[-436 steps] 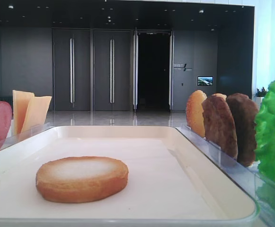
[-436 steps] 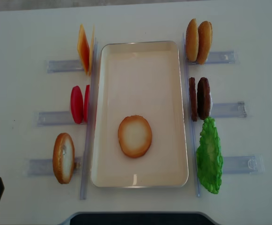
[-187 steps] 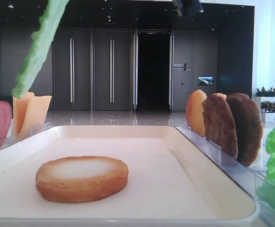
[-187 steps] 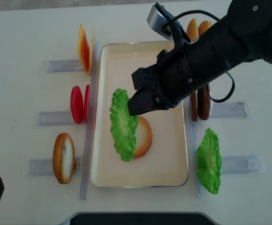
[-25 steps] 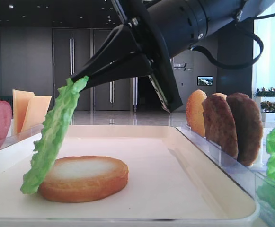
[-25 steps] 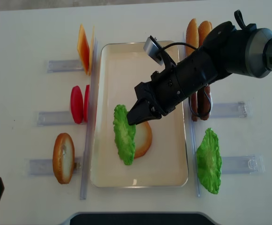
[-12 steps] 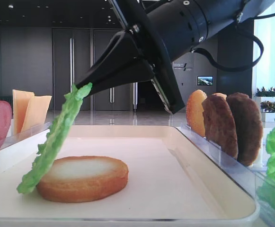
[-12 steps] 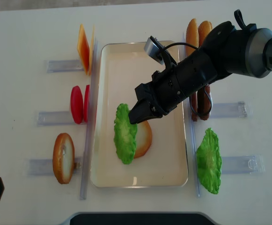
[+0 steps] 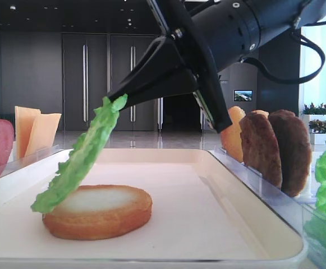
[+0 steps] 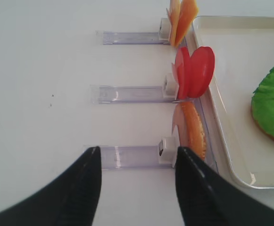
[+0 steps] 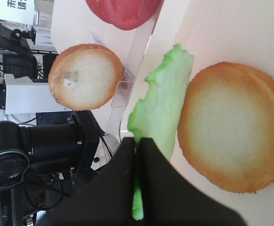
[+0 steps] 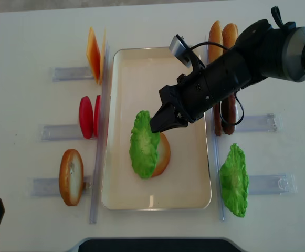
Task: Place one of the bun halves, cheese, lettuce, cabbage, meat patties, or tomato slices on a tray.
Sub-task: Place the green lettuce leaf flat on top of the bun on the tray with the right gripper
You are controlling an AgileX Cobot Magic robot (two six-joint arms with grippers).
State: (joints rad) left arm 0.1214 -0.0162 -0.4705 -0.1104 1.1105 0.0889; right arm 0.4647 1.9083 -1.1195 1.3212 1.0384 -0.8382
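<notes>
Lettuce (image 12: 144, 143), pinched by right gripper (image 12: 157, 125), is leaning flatter over bun (image 12: 161, 153); wrist, realsense and exterior high views are showing the clamped jaws.

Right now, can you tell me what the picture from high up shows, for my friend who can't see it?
The robot's right hand pinches a green lettuce leaf, laying it over a bun half on a cream tray. Beside the tray stand cheese, tomato slices, meat patties and more lettuce.

Glossy cream tray (image 12: 194, 178) on a matt white tabletop (image 12: 26, 42); clear plastic racks (image 12: 257, 123); ruffled lettuce (image 12: 144, 144); rough dark patties (image 9: 275, 148); smooth-crusted bun (image 9: 98, 213); matt black end effector (image 12: 157, 126).
</notes>
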